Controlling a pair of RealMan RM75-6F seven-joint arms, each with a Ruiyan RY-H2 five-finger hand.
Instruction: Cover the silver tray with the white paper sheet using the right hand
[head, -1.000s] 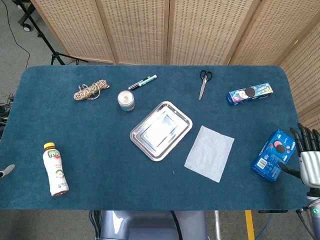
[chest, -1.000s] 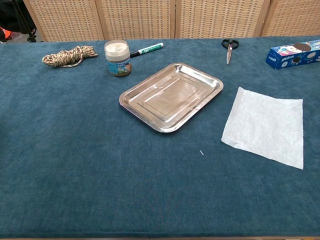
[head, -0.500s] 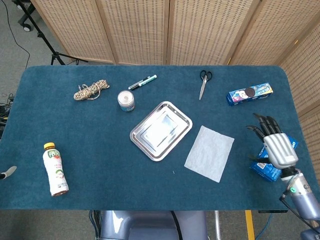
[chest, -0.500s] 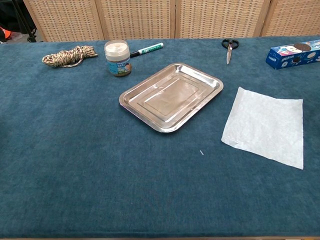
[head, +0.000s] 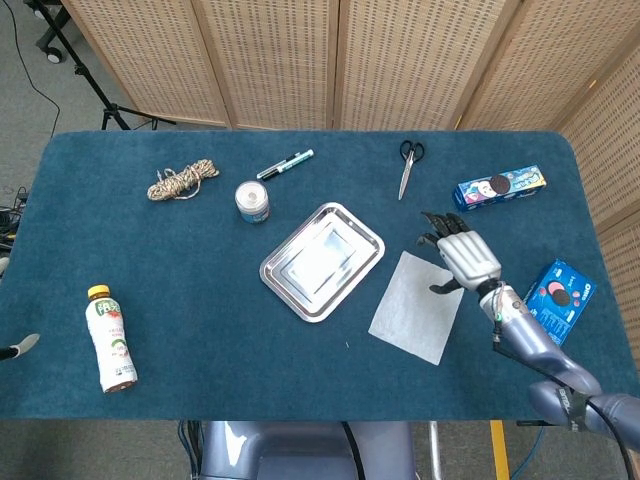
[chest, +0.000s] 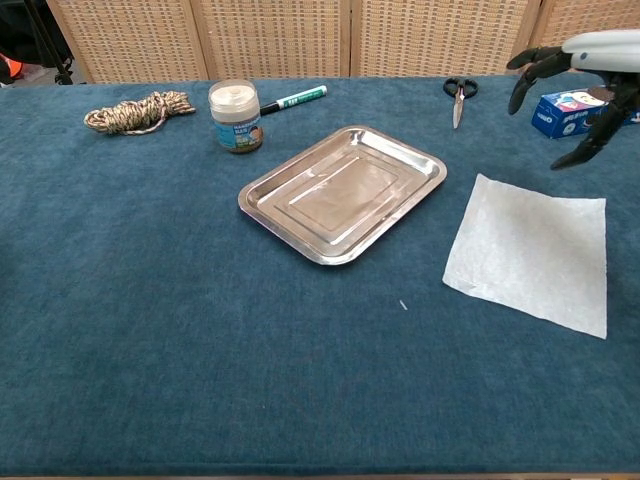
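On the blue table (head: 200, 330), nearest the robot, a drink bottle (head: 110, 340) lies at the left front. At the left edge of the head view a small pale sliver (head: 20, 346) shows, perhaps part of the left hand, too little to say how it is set.

The white paper sheet (head: 419, 305) lies flat at the right front, just beside the silver tray (head: 322, 261) and apart from it; the tray's bright surface is fully exposed. A blue cookie pack (head: 556, 299) lies further right.

The right hand (head: 458, 255) hangs over the far right corner of the sheet, palm down, fingers (chest: 528, 68) spread and curved downward, holding nothing. In the chest view it appears raised above the table, with no contact with the paper.

Beyond the tray stand a small jar (head: 252, 201) and a green marker (head: 285, 165), with a coil of rope (head: 182, 181) to the left. Scissors (head: 408, 165) and a long blue cookie box (head: 500, 187) lie toward the far right.
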